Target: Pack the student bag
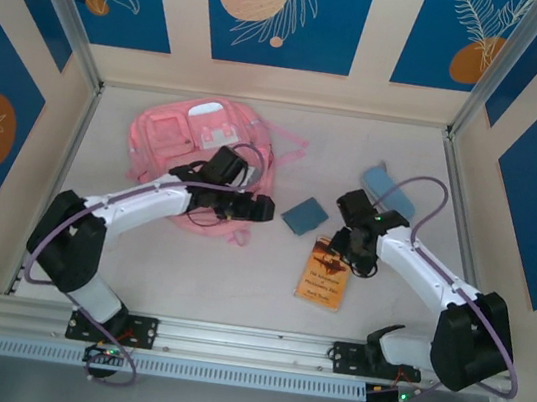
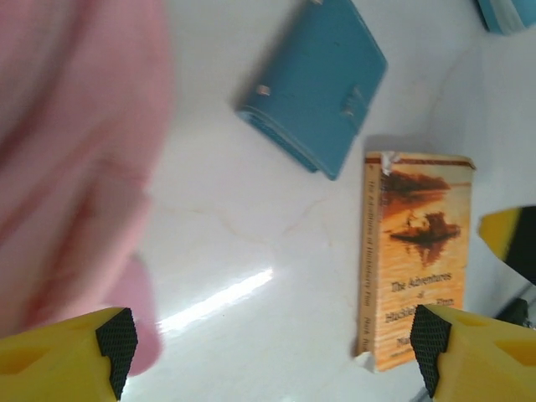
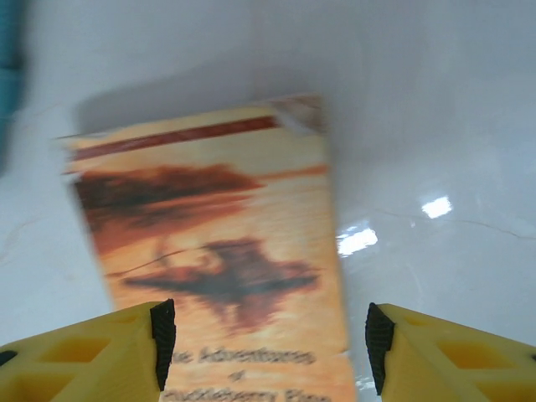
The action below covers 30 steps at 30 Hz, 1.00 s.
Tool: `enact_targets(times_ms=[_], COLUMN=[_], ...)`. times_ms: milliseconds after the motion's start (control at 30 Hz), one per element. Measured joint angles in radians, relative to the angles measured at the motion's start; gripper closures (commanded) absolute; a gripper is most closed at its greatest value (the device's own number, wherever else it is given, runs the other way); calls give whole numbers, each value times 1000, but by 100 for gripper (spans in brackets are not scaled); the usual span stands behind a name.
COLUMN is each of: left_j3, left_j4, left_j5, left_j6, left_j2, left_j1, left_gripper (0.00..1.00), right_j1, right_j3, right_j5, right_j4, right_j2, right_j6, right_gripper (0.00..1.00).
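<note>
Packing looks barely begun to you: the student bag point(image 1: 182, 138) lies touching-close on the left of your left gripper point(image 2: 272, 339), whose jaws stand wide and empty. The paperback book point(image 1: 326, 272) sits directly beneath your right gripper point(image 3: 266, 343), jaws spread above it, not clamped. The blue wallet point(image 1: 304, 215), between both grippers, and the pale-blue case point(image 1: 384, 183), beyond the right one, lie unpacked.
</note>
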Motion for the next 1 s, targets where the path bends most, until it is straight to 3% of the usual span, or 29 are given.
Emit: enact_targets(times_ms=[133, 300, 600, 1000], left_j3=[54, 113, 208, 374], left_j4=[33, 75, 103, -40], left_j5=[23, 71, 129, 32], left_j6=[-39, -88, -163, -96], left_j2=[92, 214, 385, 511], left_j1=[-87, -161, -198, -234], left_gripper=[19, 25, 42, 66], right_j1=[-105, -164, -187, -187], right_j3=[-100, -154, -173, -164], right_j5=[-97, -192, -291, -381], right_j4=[45, 113, 194, 206], right_j2=[-7, -6, 17, 21], right_j6=[-36, -74, -119, -168], right_gripper=[44, 54, 65, 70])
